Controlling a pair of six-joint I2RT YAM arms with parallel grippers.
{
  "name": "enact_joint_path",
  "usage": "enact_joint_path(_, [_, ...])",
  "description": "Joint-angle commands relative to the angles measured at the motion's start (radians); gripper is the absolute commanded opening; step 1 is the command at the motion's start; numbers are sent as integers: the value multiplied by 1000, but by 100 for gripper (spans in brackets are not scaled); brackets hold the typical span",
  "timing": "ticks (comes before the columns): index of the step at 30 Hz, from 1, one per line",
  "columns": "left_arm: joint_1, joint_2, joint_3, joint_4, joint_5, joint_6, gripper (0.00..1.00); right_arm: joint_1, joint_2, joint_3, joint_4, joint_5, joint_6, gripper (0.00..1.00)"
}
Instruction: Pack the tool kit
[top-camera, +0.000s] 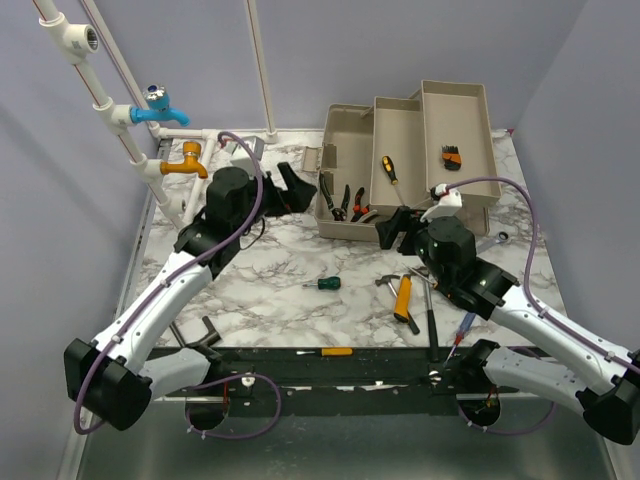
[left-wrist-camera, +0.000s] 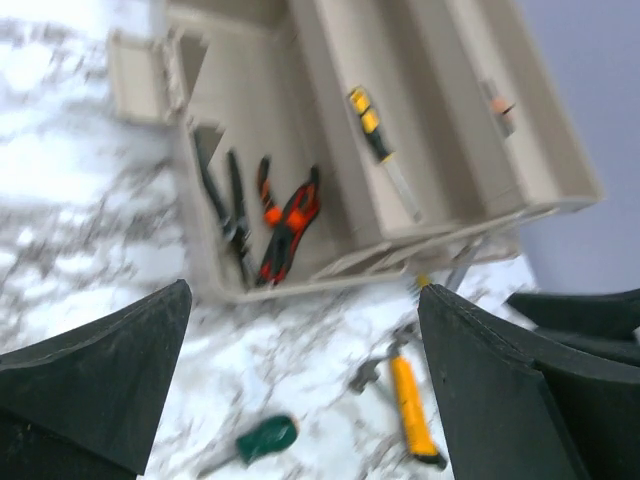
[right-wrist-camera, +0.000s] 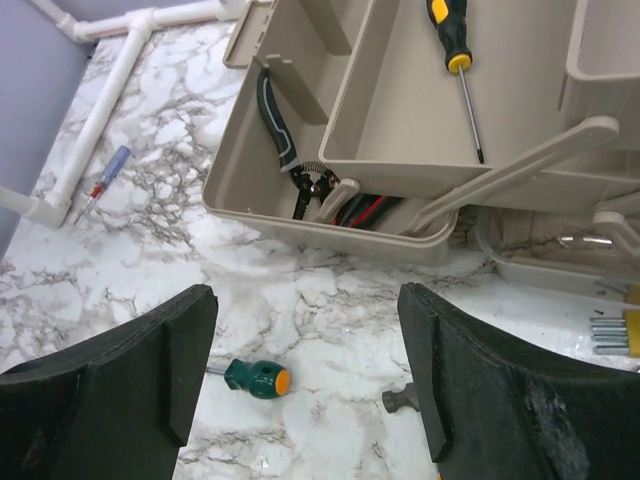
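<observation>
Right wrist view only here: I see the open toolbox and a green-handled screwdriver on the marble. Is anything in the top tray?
Observer: Yes, a small dark-and-orange hex key set lies in the top tray of the toolbox.
Operator: Any loose tools behind my camera?
Observer: A yellow-handled screwdriver lies near the middle of the near edge of the table.
Operator: And the left tool?
Observer: The left tool is open and empty, hovering by the left end of the toolbox.
</observation>
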Motion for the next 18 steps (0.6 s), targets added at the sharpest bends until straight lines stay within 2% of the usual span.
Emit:
enact_joint_path(1, [1,-81,-227,21,-77,-4,99,6,18,15,-83,-41,62,81])
enact_joint_path(5, [0,-187,-350,29,-64,9,99,6,37,4,-143,-87,99,82])
enact_joint_path(10, [-2,-303,-529,167,-59,-12,98,5,59,-2,-262,-50,187,84])
enact_joint_path(12, [-3,-322,-592,239,-34,-15,98,6,67,0,-329,-3,238,85])
enact_joint_path(15, [-10,-311,-645,336,86,57,98,6,83,-6,-425,57,317,86])
enact_joint_path(18, [-32,-303,-680,379,102,93,98,6,103,-31,-448,31,339,86])
